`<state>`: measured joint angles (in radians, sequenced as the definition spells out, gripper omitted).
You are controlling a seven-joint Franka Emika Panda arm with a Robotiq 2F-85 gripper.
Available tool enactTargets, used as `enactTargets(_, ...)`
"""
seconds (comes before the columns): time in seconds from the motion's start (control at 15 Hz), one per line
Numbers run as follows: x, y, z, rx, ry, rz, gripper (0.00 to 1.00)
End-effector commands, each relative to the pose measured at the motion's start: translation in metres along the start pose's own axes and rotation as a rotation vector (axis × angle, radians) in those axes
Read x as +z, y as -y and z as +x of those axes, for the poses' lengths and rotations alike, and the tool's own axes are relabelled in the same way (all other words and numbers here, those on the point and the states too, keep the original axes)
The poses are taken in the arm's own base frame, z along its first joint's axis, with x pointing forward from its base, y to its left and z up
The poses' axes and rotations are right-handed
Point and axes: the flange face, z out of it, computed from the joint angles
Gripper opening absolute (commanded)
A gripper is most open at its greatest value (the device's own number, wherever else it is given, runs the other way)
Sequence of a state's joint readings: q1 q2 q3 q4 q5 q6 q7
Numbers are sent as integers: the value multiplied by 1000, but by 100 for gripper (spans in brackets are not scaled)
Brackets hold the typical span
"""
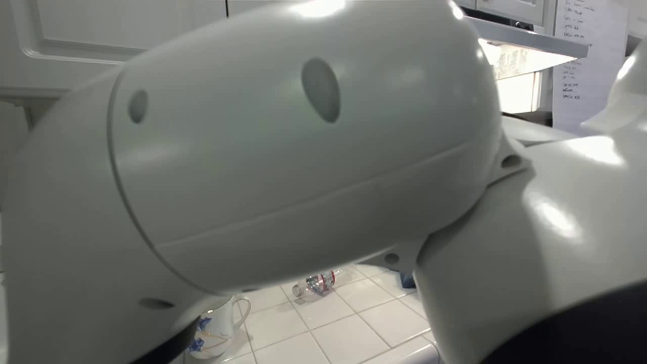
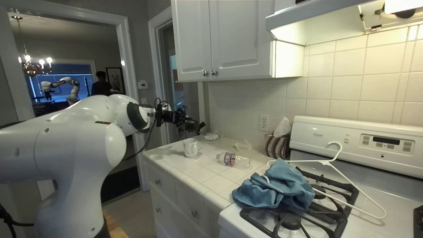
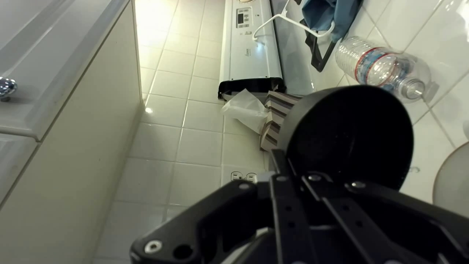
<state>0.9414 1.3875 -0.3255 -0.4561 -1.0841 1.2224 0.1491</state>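
Observation:
My gripper point(image 3: 287, 161) is shut on the rim of a black cup-like vessel point(image 3: 351, 135); one finger lies outside its wall and one inside. The vessel's dark open mouth faces the wrist camera. In an exterior view the gripper point(image 2: 183, 121) holds the dark vessel point(image 2: 192, 125) in the air above the counter's far end. A white mug point(image 2: 190, 147) stands upright below it; the mug shows blue flowers in an exterior view point(image 1: 215, 331). A clear plastic bottle point(image 2: 231, 159) lies on its side on the counter, also in the wrist view point(image 3: 377, 68).
A blue cloth point(image 2: 281, 186) and a white hanger point(image 2: 357, 188) lie on the stove's burner grates. A striped tissue box point(image 2: 277, 146) stands against the wall. A white device point(image 2: 211, 136) with a cord sits at the back. Cabinets point(image 2: 243, 43) hang above the counter point(image 2: 198, 172).

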Motion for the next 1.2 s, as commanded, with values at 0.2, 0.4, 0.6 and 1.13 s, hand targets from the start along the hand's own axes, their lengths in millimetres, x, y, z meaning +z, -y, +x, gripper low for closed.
enactTargets(0.2, -2, -1, 2, -16, -17, -27, 1)
enactTargets(0.4, 10, -17, 4, 27, -4, 42, 1)
enactTargets(0.6, 21, -33, 7, 82, 3, 140, 1)
enactTargets(1.13, 69, -67, 26, 241, 3, 485, 1)
